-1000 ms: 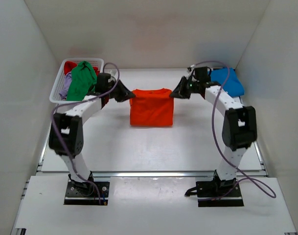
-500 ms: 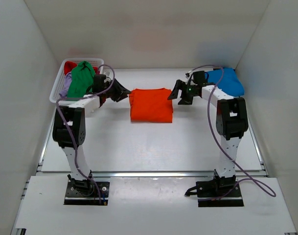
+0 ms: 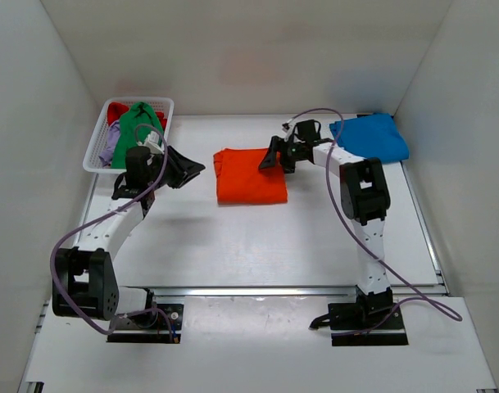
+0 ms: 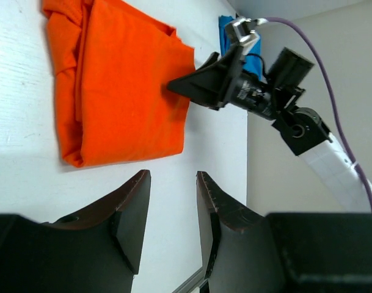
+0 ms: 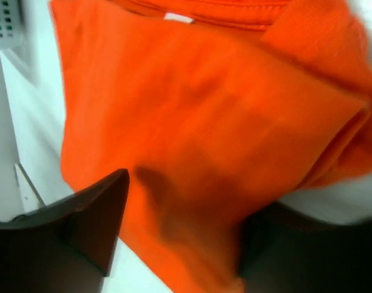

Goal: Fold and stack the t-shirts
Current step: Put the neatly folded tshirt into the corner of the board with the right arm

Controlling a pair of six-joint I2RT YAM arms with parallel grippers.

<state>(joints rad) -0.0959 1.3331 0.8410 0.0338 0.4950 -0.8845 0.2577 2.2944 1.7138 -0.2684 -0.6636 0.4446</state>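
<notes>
folded t-shirt (image 3: 251,174) right of basket (image 3: 92,155)

Five t-shirts (image 3: 251,175), one basket (image 3: 155,101), two grippers (image 3: 197,169).

White table with two shirts and a basket on it.
The white table (image 3: 257,237) carries an orange t-shirt (image 3: 249,176), folded into a rough rectangle and lying flat near the middle of its far half. A blue t-shirt (image 3: 370,137) lies folded flat in the far right corner, well apart from the orange one. A white lattice basket (image 3: 92,147) stands in the far left corner, close to the side wall.
</notes>
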